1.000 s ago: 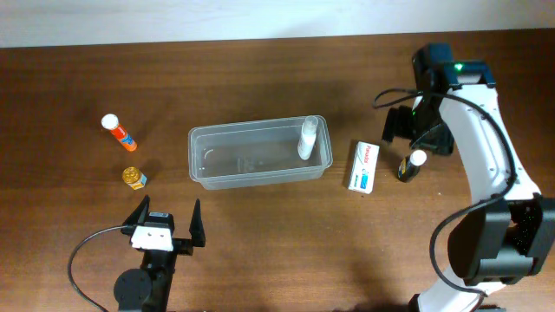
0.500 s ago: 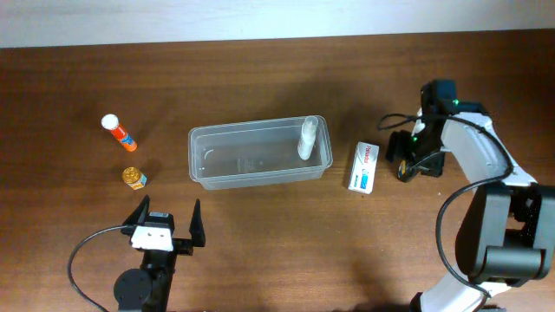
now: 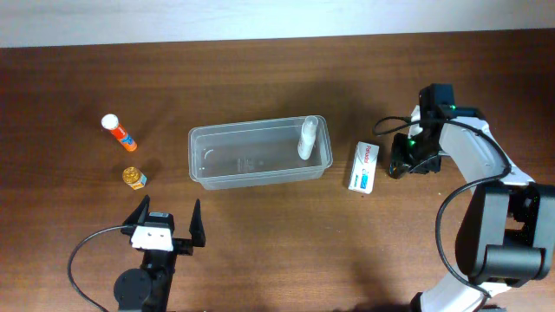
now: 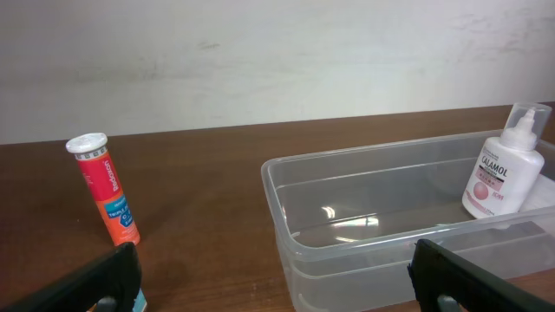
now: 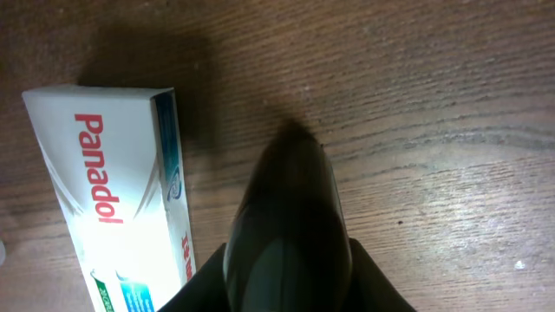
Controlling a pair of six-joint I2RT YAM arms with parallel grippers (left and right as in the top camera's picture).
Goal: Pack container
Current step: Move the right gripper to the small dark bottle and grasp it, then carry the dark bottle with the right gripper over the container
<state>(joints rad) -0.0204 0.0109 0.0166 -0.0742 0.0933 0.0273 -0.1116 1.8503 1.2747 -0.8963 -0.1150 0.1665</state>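
Brown wood grain across the table (image 3: 260, 251). Clear container (image 3: 260, 181). White bottle (image 4: 503, 178), pink label. Orange tube (image 4: 106, 186), white cap, blue band. White box (image 5: 104, 217), red lettering, blue-green end. Amber jar (image 3: 133, 177).

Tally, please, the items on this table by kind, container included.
Clear container: 1
Bottles, the lotion bottle and small orange bottle: 2
Orange tube: 1
Panadol box: 1
Dark item at the right pincer, kind unclear: 1
Total: 6
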